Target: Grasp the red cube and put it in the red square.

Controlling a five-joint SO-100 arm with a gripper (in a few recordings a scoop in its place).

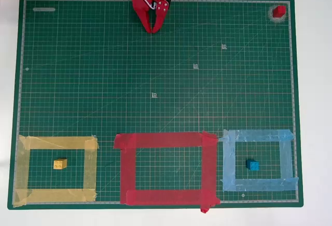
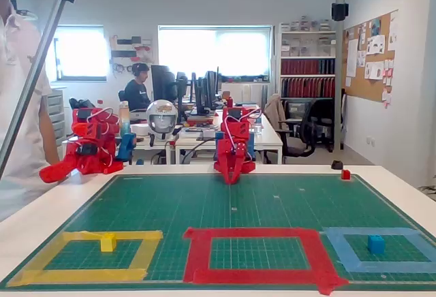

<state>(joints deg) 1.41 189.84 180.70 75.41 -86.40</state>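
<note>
Though tiny, solid red cube [image 1: 279, 11]

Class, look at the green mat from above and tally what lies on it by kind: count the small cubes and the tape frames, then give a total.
Cubes: 3, the red cube, yellow cube and blue cube
Tape frames: 3, the red square, yellow frame and light-blue frame
Total: 6

Lighting looked bright and even from where I sat, windows [image 2: 214, 52] blew out white behind the desks, green mat [image 1: 104, 81] showed soft shadows, no real glare, fixed view slightly soft, background hazy
</note>
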